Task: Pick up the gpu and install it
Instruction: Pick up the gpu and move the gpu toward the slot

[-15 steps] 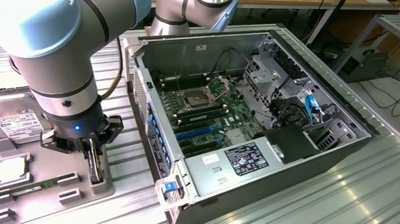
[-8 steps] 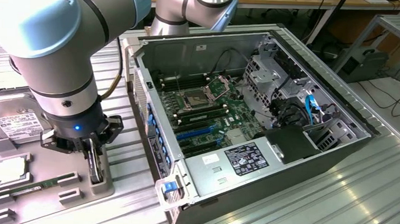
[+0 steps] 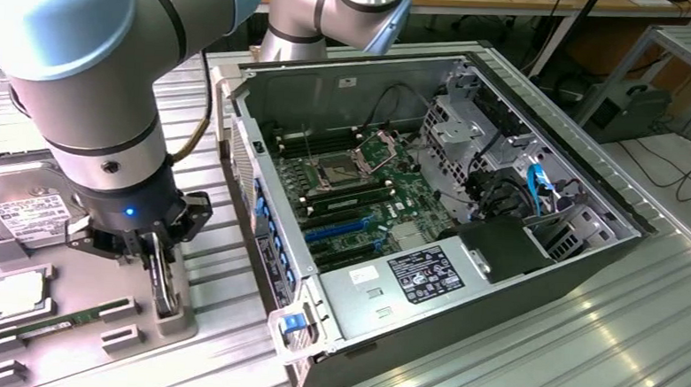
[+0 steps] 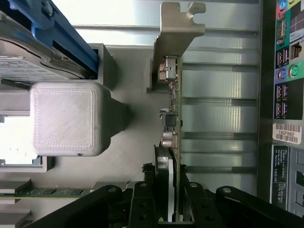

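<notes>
Wrist view showed the gripper (image 4: 167,192) narrowly clamped on the upright gpu (image 4: 172,102); lifting straight would avoid snagging its holder (image 4: 128,156).

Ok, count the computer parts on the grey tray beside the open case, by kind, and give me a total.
hard drive: 1
processor chip: 1
memory stick: 1
gpu, gripped by the end effector: 1
Total: 4
</notes>
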